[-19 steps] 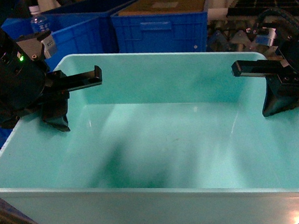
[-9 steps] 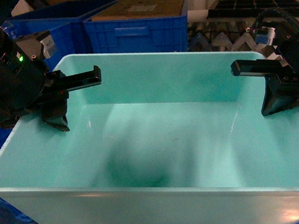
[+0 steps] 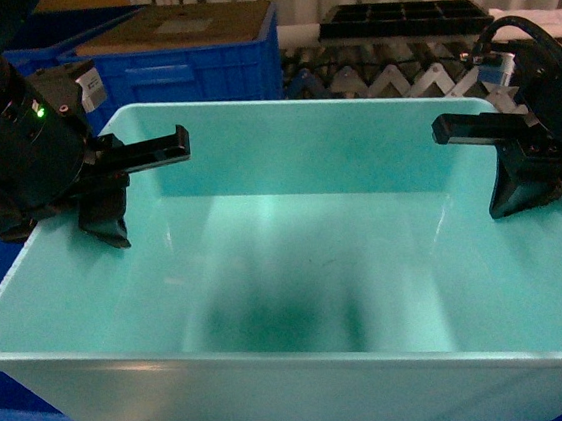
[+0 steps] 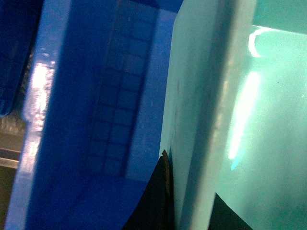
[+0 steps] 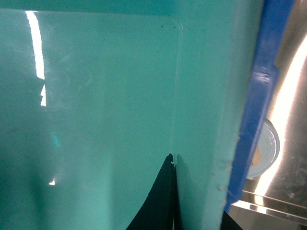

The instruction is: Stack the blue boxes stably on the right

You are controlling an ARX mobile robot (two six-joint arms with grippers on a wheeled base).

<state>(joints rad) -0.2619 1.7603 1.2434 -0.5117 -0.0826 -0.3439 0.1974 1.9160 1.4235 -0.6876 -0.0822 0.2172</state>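
From the head camera, the turquoise tub (image 3: 298,279) fills most of the frame. The left gripper (image 3: 108,193) is clamped on the tub's wall at the left of the frame. The right gripper (image 3: 512,161) is clamped on the wall at the right. The tub looks lifted, with both arms carrying it. A dark blue crate (image 3: 184,55) with a brown cardboard sheet (image 3: 191,21) on top stands in the upper left. A black tray (image 3: 407,18) sits at the upper right. A strip of blue shows along the bottom edge; it is the blue box below the tub.

In the left wrist view, the tub's wall runs up the middle, with one black finger (image 4: 156,201) outside it at the bottom. Another blue crate (image 4: 96,120) fills the left half.

In the right wrist view, a black finger (image 5: 160,201) presses the inside of the tub's wall at the bottom middle. A blue rim (image 5: 256,96) and shiny metal show at the right edge.

I think this is the carrying step. Next, the tub needs to come down flat onto the blue box below it. The stack spot is partly in view, and the tub's underside is hidden.
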